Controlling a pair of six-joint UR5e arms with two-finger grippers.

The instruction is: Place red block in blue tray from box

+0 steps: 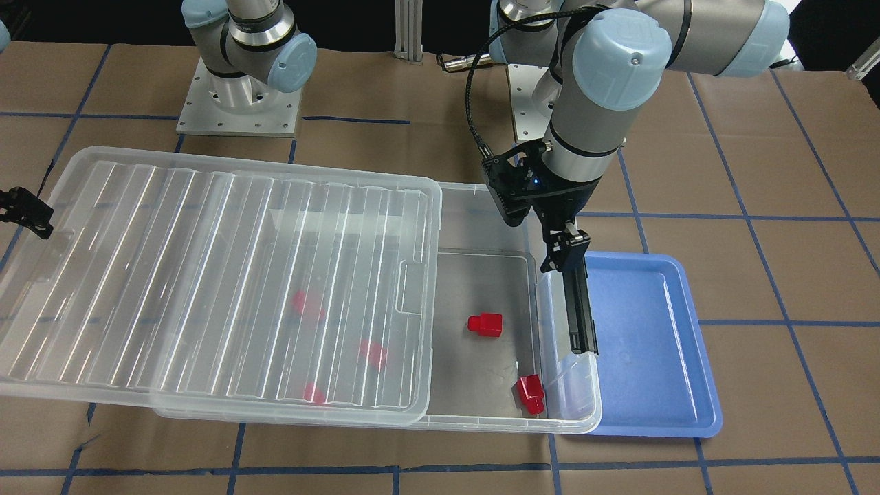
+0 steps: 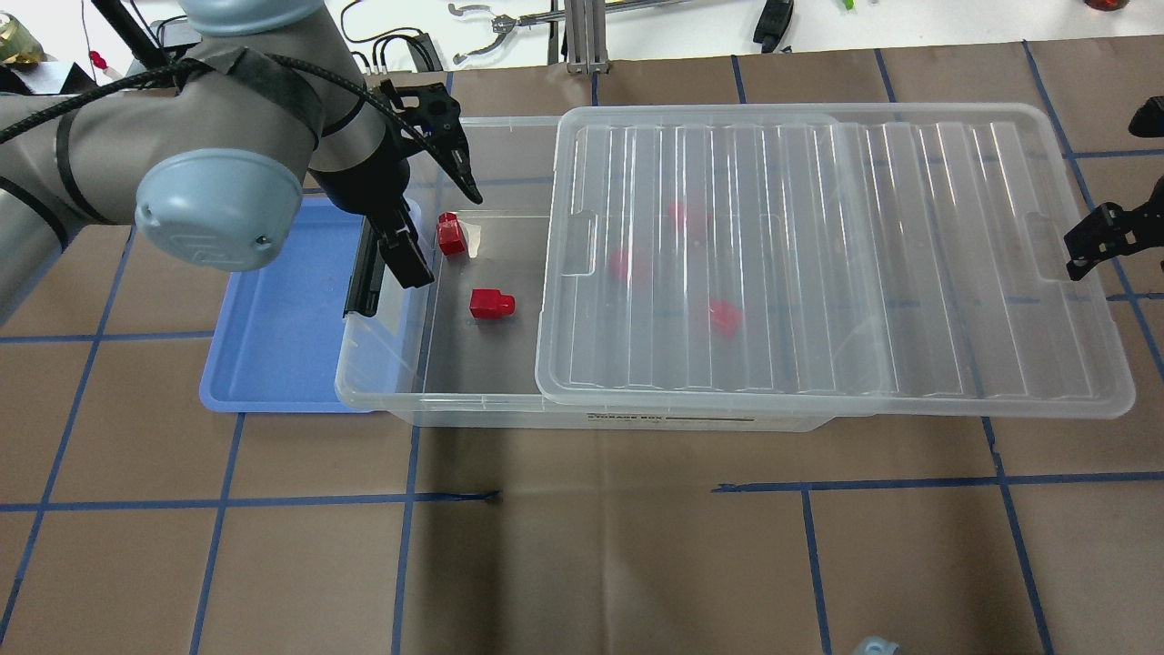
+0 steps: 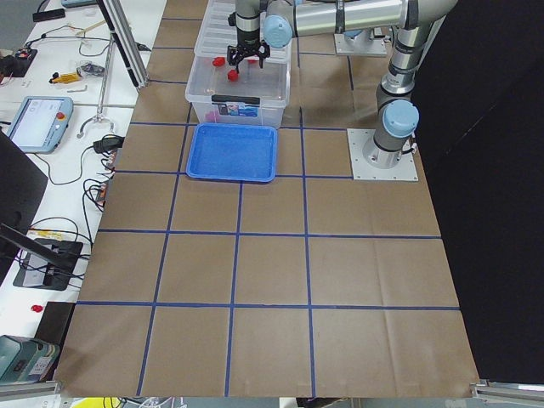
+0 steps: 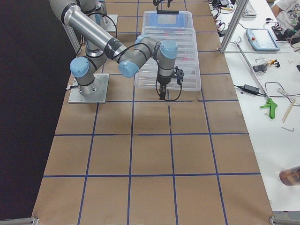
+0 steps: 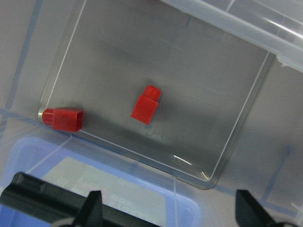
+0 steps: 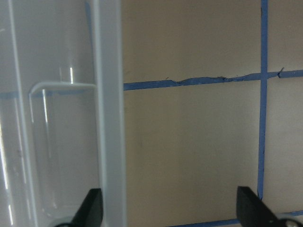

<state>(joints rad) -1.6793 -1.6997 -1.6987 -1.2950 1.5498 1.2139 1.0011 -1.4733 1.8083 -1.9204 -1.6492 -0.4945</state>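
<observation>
The clear box (image 2: pixel 473 400) lies across the table, its ribbed lid (image 2: pixel 818 255) slid aside so the left end is uncovered. Two red blocks (image 2: pixel 450 234) (image 2: pixel 492 303) lie in the uncovered part, also in the left wrist view (image 5: pixel 147 105) (image 5: pixel 64 118). Three more (image 2: pixel 725 317) show blurred under the lid. The blue tray (image 2: pixel 273 337) lies at the box's left end, partly under it, with nothing in it. My left gripper (image 5: pixel 170 210) hovers open and empty above that end. My right gripper (image 6: pixel 170 208) is open, at the lid's far right edge.
The box's black latch (image 1: pixel 581 309) stands along the end wall between the box and the tray, close to my left gripper (image 1: pixel 536 240). Brown paper with blue tape lines covers the table (image 2: pixel 582 546). Tools and cables lie beyond the far edge.
</observation>
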